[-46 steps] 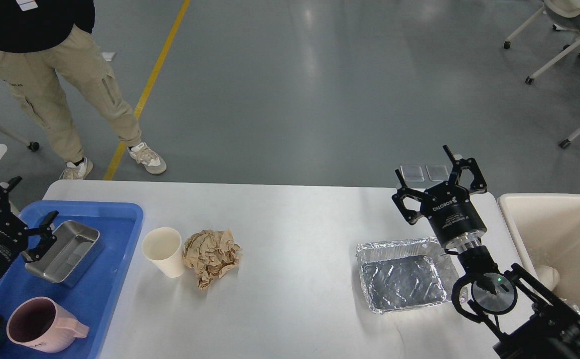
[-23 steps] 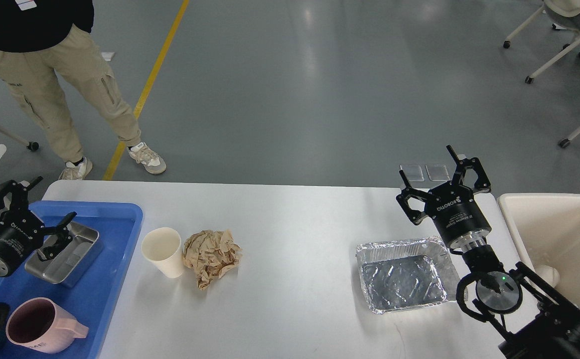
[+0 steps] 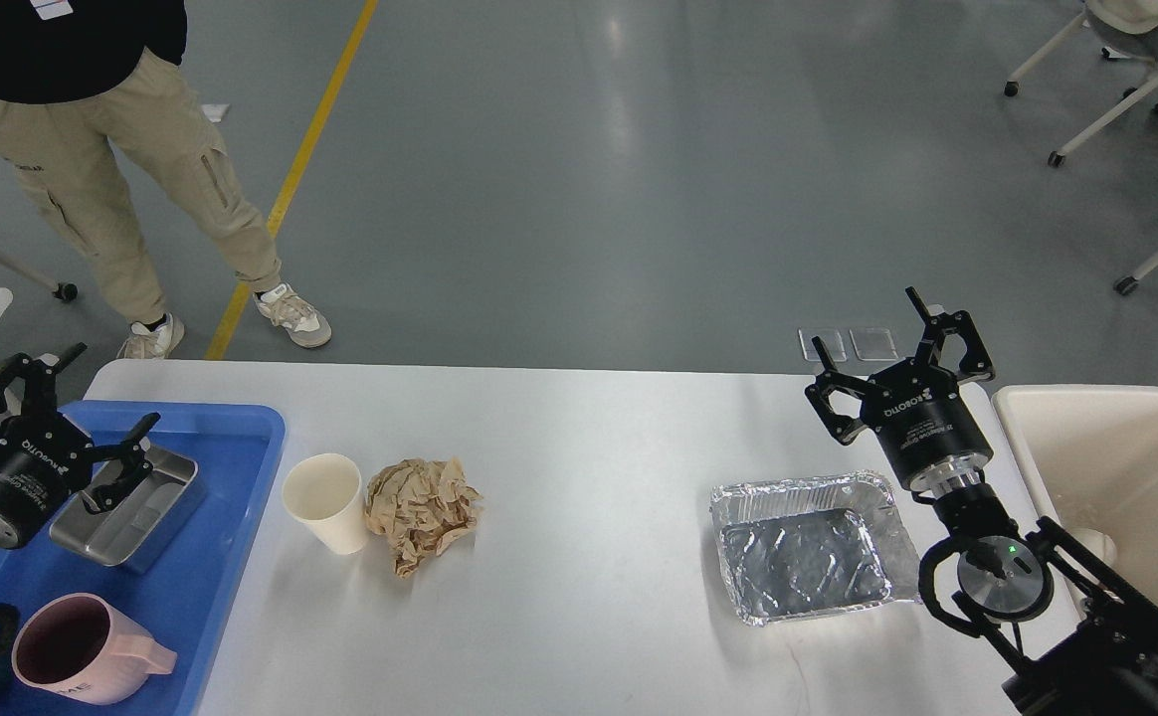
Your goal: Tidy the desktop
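- Left gripper (image 3: 70, 393): black metal, two jointed fingers spread wide, holding nothing. It hovers over the far left corner of a blue plastic tray (image 3: 231, 438), one fingertip just above a shiny rectangular steel container (image 3: 131, 507).
- Nearer the camera than that gripper, a matte pink mug (image 3: 82, 651) with a dark inside stands in the same tray.
- The tray rests on the left end of the desktop (image 3: 579, 447), a smooth matte white slab with rounded corners that stretches under both grippers from left to right.
- To the right of the left gripper, past the tray's rim, a cream paper cup (image 3: 325, 500) stands upright, touching a crumpled ball of brown paper (image 3: 423, 512).
- Further right, a wrinkled, shallow aluminium foil tray (image 3: 808, 545) lies just nearer the camera than the right gripper.
- Right gripper (image 3: 875, 343): black, fingers spread wide and empty, held above the desktop's far right corner.
- Beside it to the right, a cream plastic bin (image 3: 1116, 467) with smooth walls.
- Since half a second ago, the right gripper has shifted slightly right and towards the camera; the left gripper has moved further. Cup, paper and foil tray lie unchanged.
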### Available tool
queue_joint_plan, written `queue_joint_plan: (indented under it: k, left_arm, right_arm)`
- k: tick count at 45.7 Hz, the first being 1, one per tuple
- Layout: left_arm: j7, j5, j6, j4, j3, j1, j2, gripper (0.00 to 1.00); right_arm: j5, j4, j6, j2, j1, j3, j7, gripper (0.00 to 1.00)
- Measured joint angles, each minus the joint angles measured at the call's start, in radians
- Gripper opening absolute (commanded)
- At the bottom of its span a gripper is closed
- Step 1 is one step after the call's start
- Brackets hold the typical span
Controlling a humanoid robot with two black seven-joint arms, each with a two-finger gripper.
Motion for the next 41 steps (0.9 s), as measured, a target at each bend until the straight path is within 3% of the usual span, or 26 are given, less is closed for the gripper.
queue_joint_plan:
  k: [30, 41]
  left_arm:
    - [0.000, -0.025, -0.055, -0.007, -0.013, -0.005, 0.019, 0.97]
    - [0.001, -0.025, -0.080, -0.004, -0.008, -0.009, 0.026, 0.97]
  right_arm:
    - [-0.012, -0.034, -0.049, 0.001, 0.009, 0.044, 0.023, 1.00]
    - [-0.149, 0.019, 0.045, -0.182, 0.003, -0.053, 0.035, 1.00]
